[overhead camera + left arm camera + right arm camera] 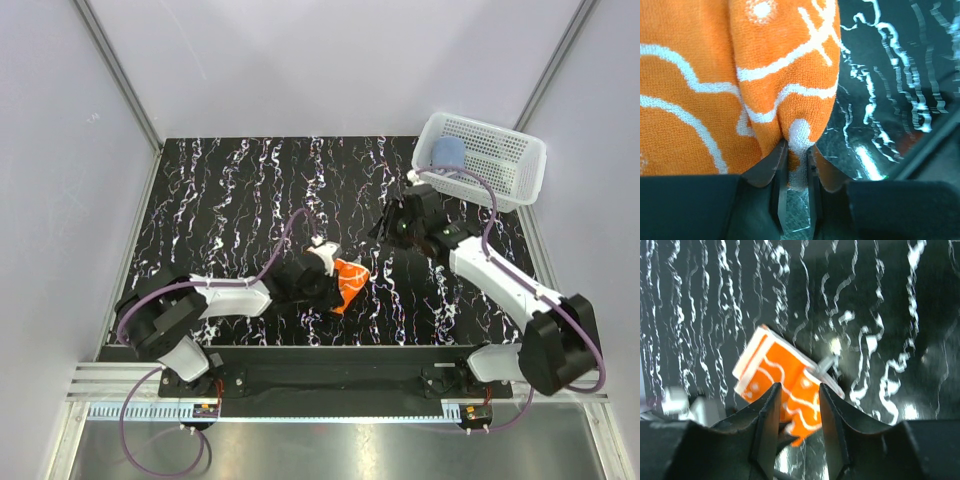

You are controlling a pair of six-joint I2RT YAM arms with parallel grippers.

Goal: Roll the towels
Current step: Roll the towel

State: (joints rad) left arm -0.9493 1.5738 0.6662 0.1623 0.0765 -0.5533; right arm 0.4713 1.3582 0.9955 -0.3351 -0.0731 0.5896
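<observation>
Both left fingers [781,160] pinch orange towel [350,283], arm [225,297] stretched low.

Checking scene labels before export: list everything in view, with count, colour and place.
black white-veined table top: one, black with white streaks, under everything.
white plastic mesh basket: one, white, at the table's far right corner.
light blue cloth towel: one, light blue, looks rolled, inside the basket.
orange cloth towel with white swirl pattern: one, orange and white, bunched, near the table's middle.
left hand: one, black, shut on the orange towel.
right hand: one, black, open and empty, above the table right of centre.
</observation>
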